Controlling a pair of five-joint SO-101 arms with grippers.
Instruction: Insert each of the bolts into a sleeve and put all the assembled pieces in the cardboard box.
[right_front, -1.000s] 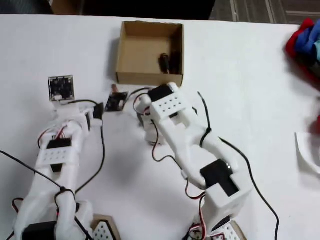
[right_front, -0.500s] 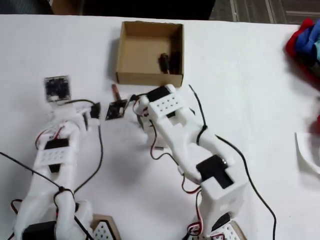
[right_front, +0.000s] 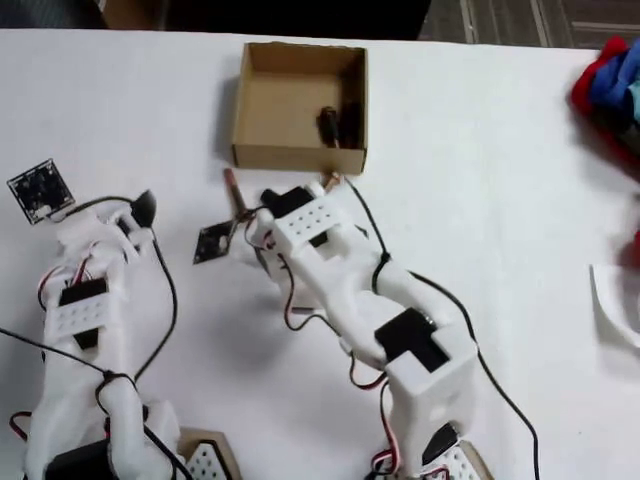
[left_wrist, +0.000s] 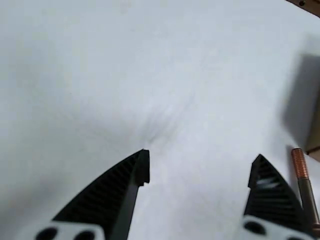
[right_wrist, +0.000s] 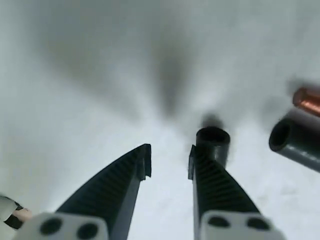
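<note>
My left gripper (left_wrist: 200, 156) stands open over bare table, nothing between its fingers. A copper bolt (left_wrist: 301, 180) lies just outside one fingertip; in the high view this bolt (right_front: 233, 190) rests before the cardboard box (right_front: 252, 155). My right gripper (right_wrist: 169, 148) is open by a narrow gap and holds nothing. A black sleeve (right_wrist: 213, 141) stands on end just past one of its fingertips. A second black sleeve (right_wrist: 294, 140) lies farther off, beside a copper bolt end (right_wrist: 307, 98). Inside the box lies a dark assembled piece (right_front: 335, 125).
The left arm (right_front: 85, 300) sits at the table's left, the right arm (right_front: 340, 270) in the middle just before the box. Red and blue cloth (right_front: 610, 85) lies at the far right edge. A white curved object (right_front: 612, 310) lies at the right.
The left arm has swung left, away from the bolt and the box. The right arm has shifted left and slightly toward the bolt.
</note>
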